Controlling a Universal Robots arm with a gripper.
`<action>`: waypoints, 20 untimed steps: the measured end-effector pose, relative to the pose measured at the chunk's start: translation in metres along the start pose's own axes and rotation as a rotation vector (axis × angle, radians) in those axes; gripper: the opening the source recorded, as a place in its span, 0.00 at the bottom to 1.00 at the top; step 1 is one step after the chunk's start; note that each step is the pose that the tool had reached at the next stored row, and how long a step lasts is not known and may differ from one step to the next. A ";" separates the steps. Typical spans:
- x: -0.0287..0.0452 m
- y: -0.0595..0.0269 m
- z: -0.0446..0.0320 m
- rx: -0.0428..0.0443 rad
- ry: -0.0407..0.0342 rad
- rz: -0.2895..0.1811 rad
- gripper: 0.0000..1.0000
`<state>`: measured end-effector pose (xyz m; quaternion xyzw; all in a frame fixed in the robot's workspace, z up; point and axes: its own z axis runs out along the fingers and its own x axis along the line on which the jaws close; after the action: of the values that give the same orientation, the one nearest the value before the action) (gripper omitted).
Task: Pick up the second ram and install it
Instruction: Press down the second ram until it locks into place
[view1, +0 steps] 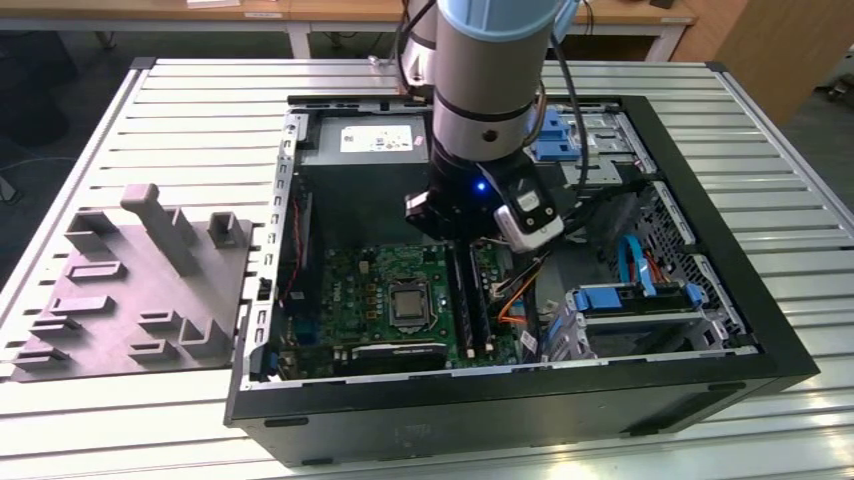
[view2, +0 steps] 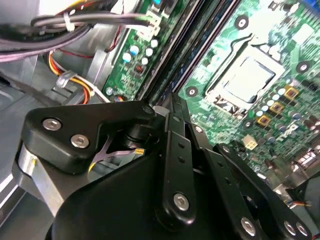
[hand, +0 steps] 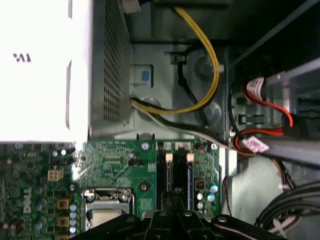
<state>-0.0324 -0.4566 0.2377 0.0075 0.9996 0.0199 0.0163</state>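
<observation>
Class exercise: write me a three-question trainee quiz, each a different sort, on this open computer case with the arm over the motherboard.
1. True or false: the gripper is above the motherboard, inside the computer case.
2. Which cable loops beside the power supply in the first wrist view? A. yellow B. purple
3. Fill in: in the exterior view, the grey fixture block lies on the table to the case's ____.

Key: 1 true; 2 A; 3 left.
</observation>
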 end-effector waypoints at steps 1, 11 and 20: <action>0.0000 -0.0023 -0.0001 -0.0001 -0.0001 0.000 0.10; -0.0003 -0.0280 -0.0011 -0.0003 -0.0001 0.000 0.10; -0.0004 -0.0528 -0.0019 -0.0035 0.0001 0.000 0.10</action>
<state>-0.0328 -0.5095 0.2374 0.0075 0.9996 0.0217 0.0163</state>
